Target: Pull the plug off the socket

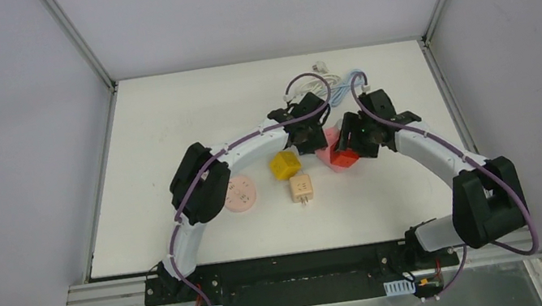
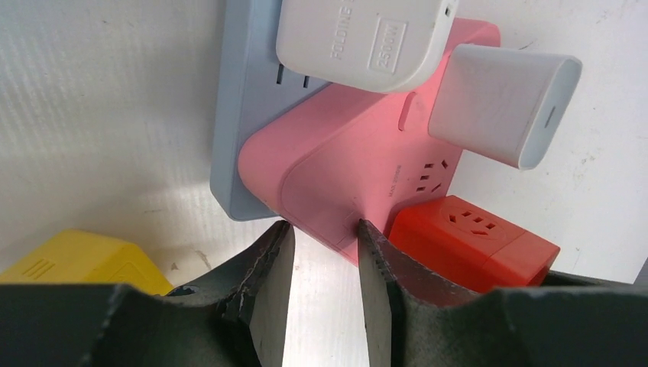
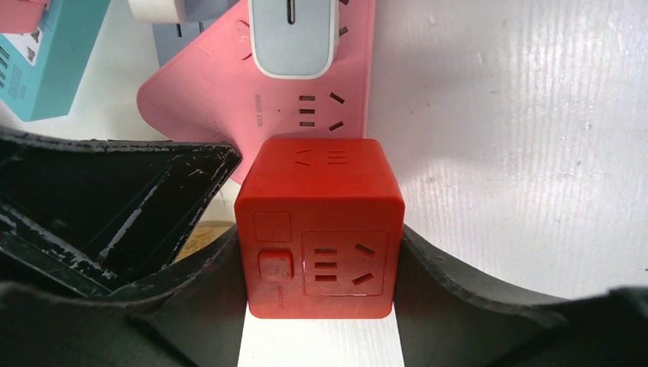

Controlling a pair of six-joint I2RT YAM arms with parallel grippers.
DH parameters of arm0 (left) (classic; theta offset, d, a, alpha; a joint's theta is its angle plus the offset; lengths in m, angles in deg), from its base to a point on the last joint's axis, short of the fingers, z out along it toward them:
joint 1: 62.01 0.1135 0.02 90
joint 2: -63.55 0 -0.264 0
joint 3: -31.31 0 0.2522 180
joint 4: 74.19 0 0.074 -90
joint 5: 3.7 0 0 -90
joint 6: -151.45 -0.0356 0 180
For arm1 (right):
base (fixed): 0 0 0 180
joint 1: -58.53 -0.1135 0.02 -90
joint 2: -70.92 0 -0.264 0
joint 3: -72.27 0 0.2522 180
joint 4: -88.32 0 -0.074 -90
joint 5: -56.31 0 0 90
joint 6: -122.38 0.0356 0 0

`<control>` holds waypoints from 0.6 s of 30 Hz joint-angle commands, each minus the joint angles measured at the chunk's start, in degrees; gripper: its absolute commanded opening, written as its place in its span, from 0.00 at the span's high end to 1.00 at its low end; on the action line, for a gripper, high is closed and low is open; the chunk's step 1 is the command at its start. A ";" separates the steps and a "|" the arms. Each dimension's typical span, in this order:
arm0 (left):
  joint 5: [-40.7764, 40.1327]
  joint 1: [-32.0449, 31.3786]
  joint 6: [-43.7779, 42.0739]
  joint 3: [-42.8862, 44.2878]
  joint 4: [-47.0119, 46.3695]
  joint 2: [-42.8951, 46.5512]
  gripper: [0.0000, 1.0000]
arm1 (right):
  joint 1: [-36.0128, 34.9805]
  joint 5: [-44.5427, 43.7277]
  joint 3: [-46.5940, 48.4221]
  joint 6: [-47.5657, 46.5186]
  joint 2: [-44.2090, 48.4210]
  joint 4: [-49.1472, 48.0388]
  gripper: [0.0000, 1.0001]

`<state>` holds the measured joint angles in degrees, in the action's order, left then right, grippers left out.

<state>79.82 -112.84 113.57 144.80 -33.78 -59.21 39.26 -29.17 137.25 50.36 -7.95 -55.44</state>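
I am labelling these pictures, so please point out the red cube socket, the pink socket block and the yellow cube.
red cube socket (image 3: 321, 264): right wrist view, front face.
pink socket block (image 2: 336, 153): left wrist view, top face.
yellow cube (image 1: 284, 165): top external view, upper face.

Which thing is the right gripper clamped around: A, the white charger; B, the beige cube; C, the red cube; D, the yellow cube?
C: the right wrist view shows the right gripper closed against both sides of the red cube, which sits at the pink power strip.
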 commanded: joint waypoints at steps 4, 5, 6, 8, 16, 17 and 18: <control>-1.70 -0.66 -0.25 1.60 3.12 -2.35 0.65 | 4.94 19.01 6.04 2.56 0.78 0.03 1.00; -1.69 -0.67 -0.18 1.73 3.26 -2.46 0.65 | 4.62 17.76 6.03 2.34 0.38 0.52 1.00; -1.63 -0.64 -0.22 1.89 3.42 -2.57 0.65 | 4.12 15.25 5.93 1.11 0.27 0.96 1.00; -1.52 -0.69 -0.30 2.29 3.74 -2.82 0.65 | 3.34 12.30 5.07 -2.67 1.23 0.38 1.00; -1.00 -0.83 0.00 3.37 4.45 -3.49 0.65 | 1.73 7.75 1.79 -11.51 5.71 -6.62 1.00; -1.10 -0.85 0.00 3.35 4.46 -3.48 0.65 | 2.45 7.80 2.79 -9.78 5.36 -5.49 1.00; -1.14 -0.81 -0.03 3.29 4.54 -3.44 0.66 | 3.47 8.17 3.57 -7.86 5.07 -4.49 1.00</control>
<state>80.26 -113.84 113.75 147.13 -31.61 -60.36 41.82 -25.63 135.94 41.27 -6.16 -55.66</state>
